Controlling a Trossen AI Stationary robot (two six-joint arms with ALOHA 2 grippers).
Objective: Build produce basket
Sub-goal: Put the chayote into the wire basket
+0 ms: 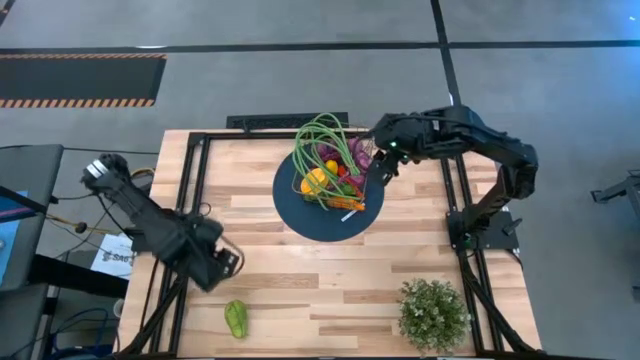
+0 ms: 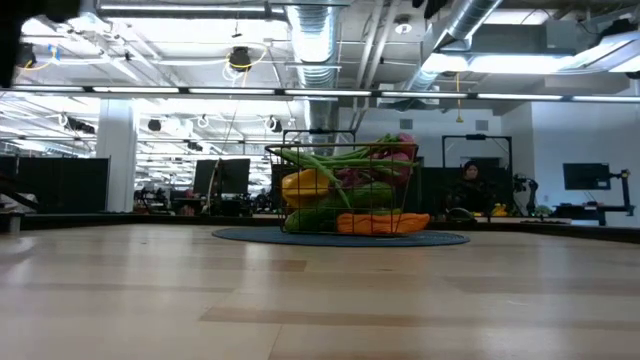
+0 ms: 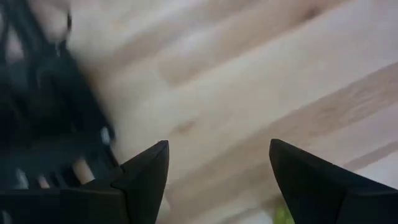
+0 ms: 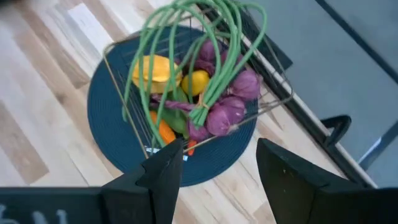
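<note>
The basket (image 1: 333, 172) sits on a round dark blue plate (image 1: 300, 215) toward the far middle of the table (image 1: 320, 290), and serves here as the landmark. It is filled with produce: long green beans (image 1: 318, 135) arching over its top, purple onions (image 4: 227, 112) on the side nearest the right arm, a yellow lemon (image 4: 195, 81) at the centre, a yellow-orange piece (image 4: 154, 73) beside the lemon, and an orange carrot (image 2: 385, 223) low along the front edge. One green piece, probably a pepper (image 1: 236, 319), lies alone on the wood, well apart from the basket, near the table's front edge on the left arm's side. A potted plant (image 1: 433, 314) stands at the front on the opposite side, also well away from the basket. The right gripper (image 1: 378, 170) hovers just beside the basket on its right, fingers spread wide and holding nothing, with the basket showing past its fingertips. The left gripper (image 1: 228, 264) hangs over bare wood between the basket and the loose green piece, nearer the table's left edge, its fingers likewise apart and empty.
</note>
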